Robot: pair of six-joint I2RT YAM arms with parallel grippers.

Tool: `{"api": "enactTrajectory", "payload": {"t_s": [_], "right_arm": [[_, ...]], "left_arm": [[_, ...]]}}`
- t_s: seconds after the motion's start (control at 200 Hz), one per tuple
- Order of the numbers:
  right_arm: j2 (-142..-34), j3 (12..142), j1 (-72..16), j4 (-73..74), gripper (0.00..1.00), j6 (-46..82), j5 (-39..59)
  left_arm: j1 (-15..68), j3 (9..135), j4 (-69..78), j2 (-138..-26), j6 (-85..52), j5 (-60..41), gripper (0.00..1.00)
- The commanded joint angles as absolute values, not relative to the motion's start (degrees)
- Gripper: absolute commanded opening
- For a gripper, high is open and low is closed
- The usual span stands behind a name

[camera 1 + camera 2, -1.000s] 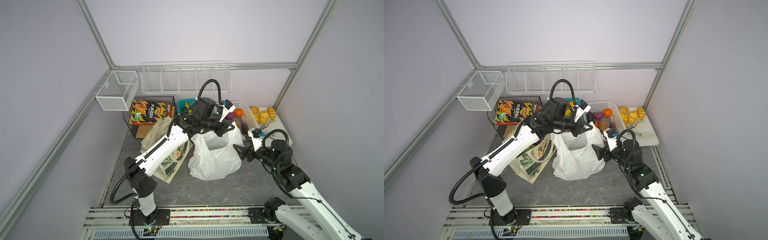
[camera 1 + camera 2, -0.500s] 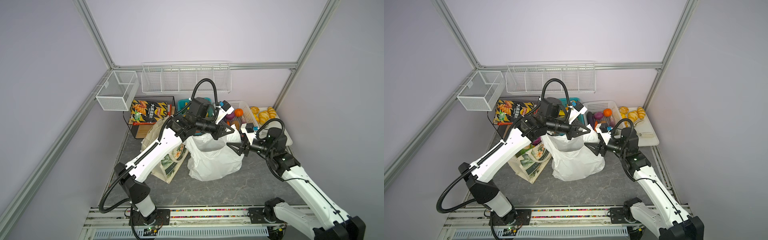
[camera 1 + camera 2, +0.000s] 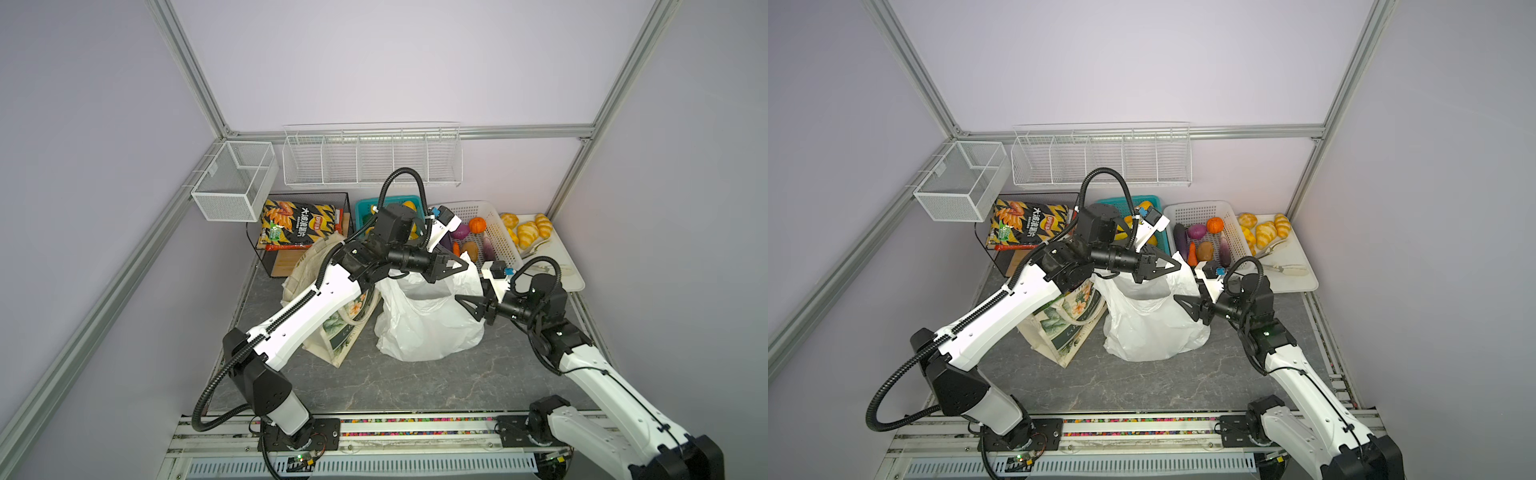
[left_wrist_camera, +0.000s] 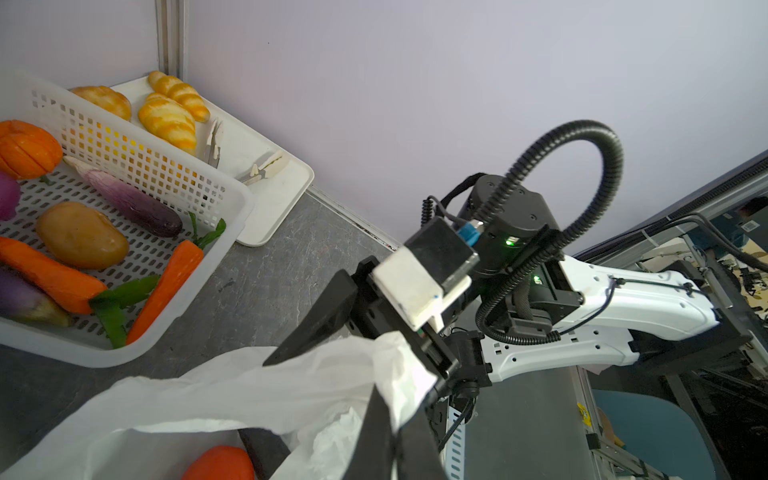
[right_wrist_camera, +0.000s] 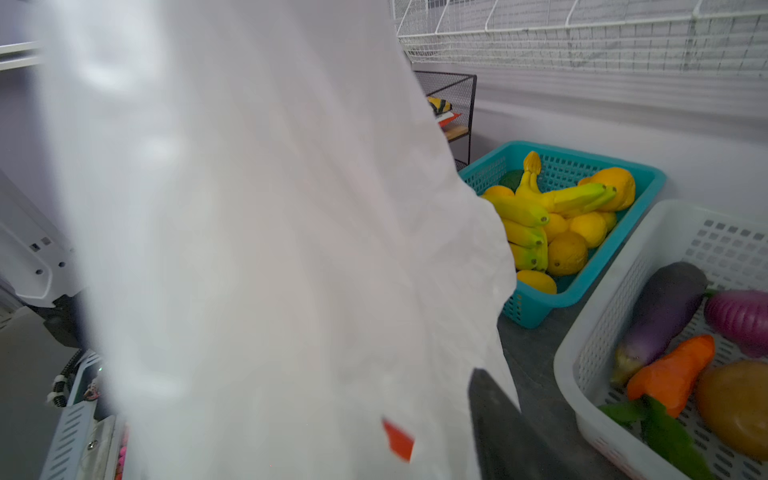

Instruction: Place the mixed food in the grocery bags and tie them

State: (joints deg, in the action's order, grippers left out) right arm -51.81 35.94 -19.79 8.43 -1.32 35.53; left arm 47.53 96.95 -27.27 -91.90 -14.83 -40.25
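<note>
While the left gripper (image 3: 462, 266) pinches the rim of the thin white plastic bag (image 3: 428, 328) — upright beside the cream canvas tote (image 3: 336, 332) — the right gripper (image 3: 463, 302) stands jaws apart at its side.

A teal basket (image 5: 525, 309) holds bananas (image 5: 528, 212). Bread rolls (image 3: 528, 230) lie on a white tray (image 3: 569, 276) at right; a black-and-yellow chip bag (image 3: 299, 226) lies back left.

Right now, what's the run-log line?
left gripper: shut on thin white plastic bag | right gripper: open beside bag | bag: untied
</note>
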Motion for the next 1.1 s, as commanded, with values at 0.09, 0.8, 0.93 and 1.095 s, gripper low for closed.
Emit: {"api": "enactTrajectory", "payload": {"t_s": [0.09,0.8,0.93,1.095], "right_arm": [[-47.05,34.73,-27.89,11.95,0.88,-3.08,19.56],[-60.57,55.11,-14.34,-0.17,0.91,-7.6,66.61],[-63.53,56.6,-15.8,-0.42,0.97,-8.09,70.21],[-66.77,55.22,-16.68,-0.15,0.69,-8.1,73.97]], "left_arm": [[48.59,94.33,-19.49,-89.64,-22.98,-35.81,0.0],[49.03,93.58,-21.56,-86.68,-21.86,-40.42,0.0],[48.86,93.12,-20.9,-86.4,-22.02,-40.66,0.0],[48.25,92.56,-19.47,-86.23,-23.35,-41.31,0.0]]}}
